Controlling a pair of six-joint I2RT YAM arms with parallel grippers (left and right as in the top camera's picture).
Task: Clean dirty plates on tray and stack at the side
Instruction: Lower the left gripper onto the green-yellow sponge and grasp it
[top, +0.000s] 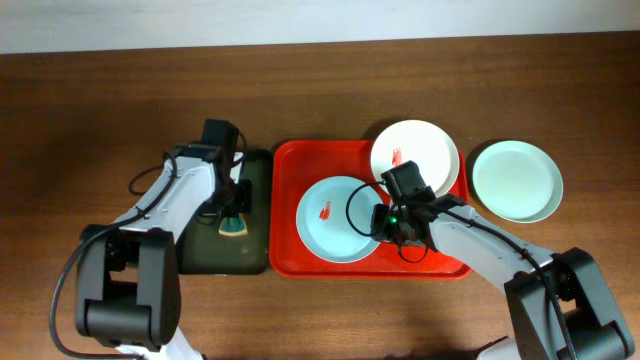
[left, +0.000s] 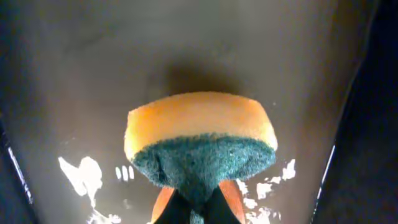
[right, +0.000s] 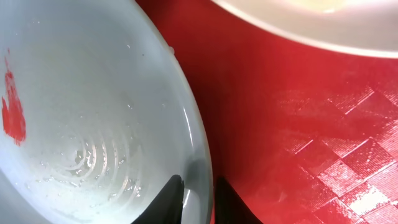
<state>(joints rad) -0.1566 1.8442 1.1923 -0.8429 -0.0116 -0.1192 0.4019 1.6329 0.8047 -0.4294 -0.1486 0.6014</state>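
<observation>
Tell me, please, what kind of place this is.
Probably a robot test bench staged for dishwashing, not a real kitchen: a wooden table, a red tray with a red-smeared mint-green plate and white plate, and a sponge held by the left gripper over a dark green tray.

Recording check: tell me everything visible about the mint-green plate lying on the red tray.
The mint-green plate is round, shallow and glossy. A red smear sits near centre; droplets and concentric rings mark its base. It lies flat on the left part of the red tray. The right hand straddles its right rim; whether it clamps is unclear.
</observation>
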